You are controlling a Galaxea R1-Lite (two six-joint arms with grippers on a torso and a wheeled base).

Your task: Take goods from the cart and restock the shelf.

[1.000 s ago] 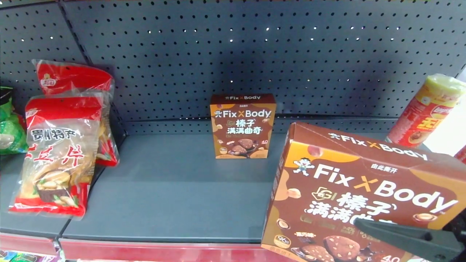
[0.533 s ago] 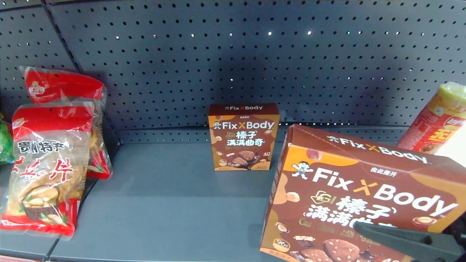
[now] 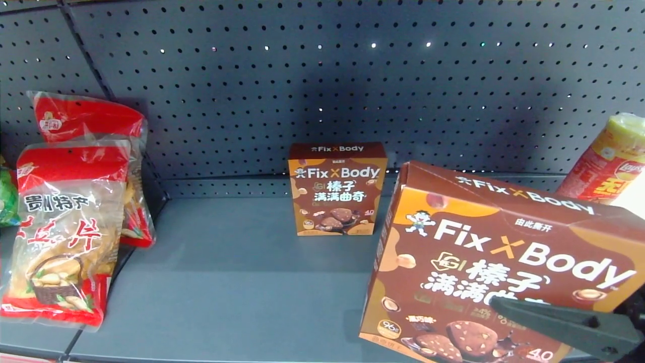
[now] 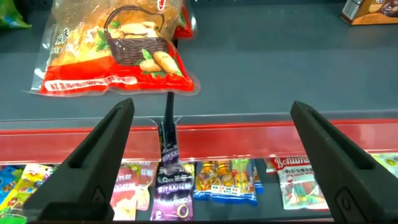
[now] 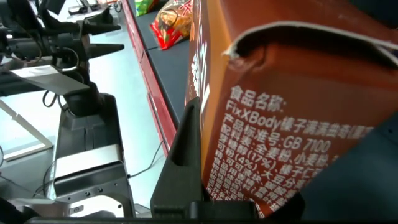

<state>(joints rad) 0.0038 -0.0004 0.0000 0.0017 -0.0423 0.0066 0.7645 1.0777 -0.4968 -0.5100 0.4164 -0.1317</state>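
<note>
Grey pegboard (image 3: 322, 75) backs a grey shelf (image 3: 227, 282) with a red front rail (image 4: 249, 134). One small cookie box (image 3: 337, 189) stands upright near the back, about mid-shelf. At the left end we note two red-topped snack bags (image 3: 65, 227), one behind the other, and at the right edge a leaning crisp can (image 3: 604, 161). The right gripper (image 3: 509, 308) is clamped on a second, held cookie box (image 3: 499, 262): one dark finger lies across its printed front, low down, and the box is wedged tight between the jaws in the right wrist view. It sits slightly tilted before the right part of the shelf, forward of the standing box; we cannot tell whether its base touches the shelf. The left gripper (image 4: 211, 155) hangs just in front of the rail, fingers spread wide, nothing between them, with packets on a lower shelf (image 4: 224, 180) beneath.
</note>
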